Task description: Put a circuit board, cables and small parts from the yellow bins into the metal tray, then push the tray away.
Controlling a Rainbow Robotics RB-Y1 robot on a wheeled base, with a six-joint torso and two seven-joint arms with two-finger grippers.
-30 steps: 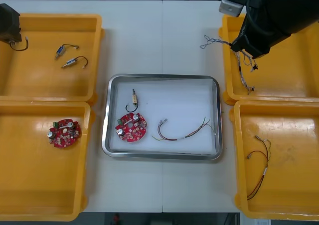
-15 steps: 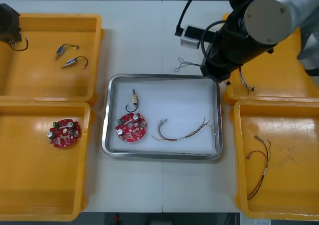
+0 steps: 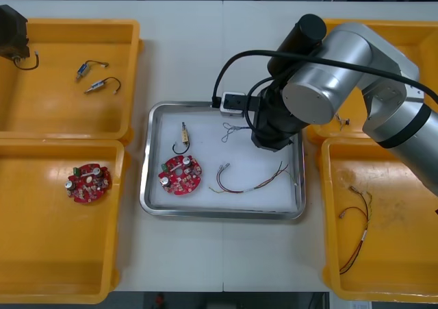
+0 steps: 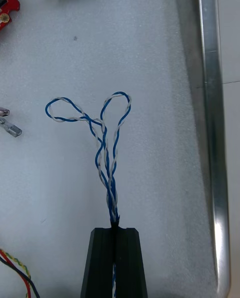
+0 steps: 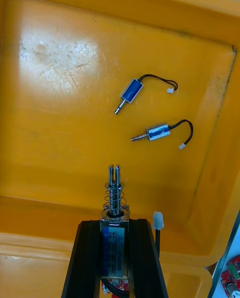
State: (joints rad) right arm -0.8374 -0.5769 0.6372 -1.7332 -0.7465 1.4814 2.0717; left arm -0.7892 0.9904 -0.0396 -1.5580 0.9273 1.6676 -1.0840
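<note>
My right gripper [image 4: 116, 230] is shut on a twisted blue and white cable [image 4: 107, 143], whose two loops lie just above the tray's white inside. In the front view that cable [image 3: 230, 131] hangs over the far part of the metal tray [image 3: 222, 107], beside the right arm. The tray holds a red circuit board [image 3: 180, 175], a small metal part [image 3: 183, 134] and a red and yellow cable [image 3: 253, 180]. My left gripper [image 5: 115, 225] hovers over the far left bin [image 5: 60, 103], shut on a small metal part [image 5: 115, 198] with a spring.
Two more small metal parts [image 3: 91, 67] [image 3: 102, 85] lie in the far left bin [image 3: 68, 117]. The near left bin holds another circuit board [image 3: 87, 182]. A red and black cable [image 3: 356, 230] lies in the near right bin. The tray's rim [image 4: 212, 128] runs close beside the right fingers.
The right arm has swung from the far right bin to over the tray, carrying the blue and white cable with it. The left arm has stayed still.
</note>
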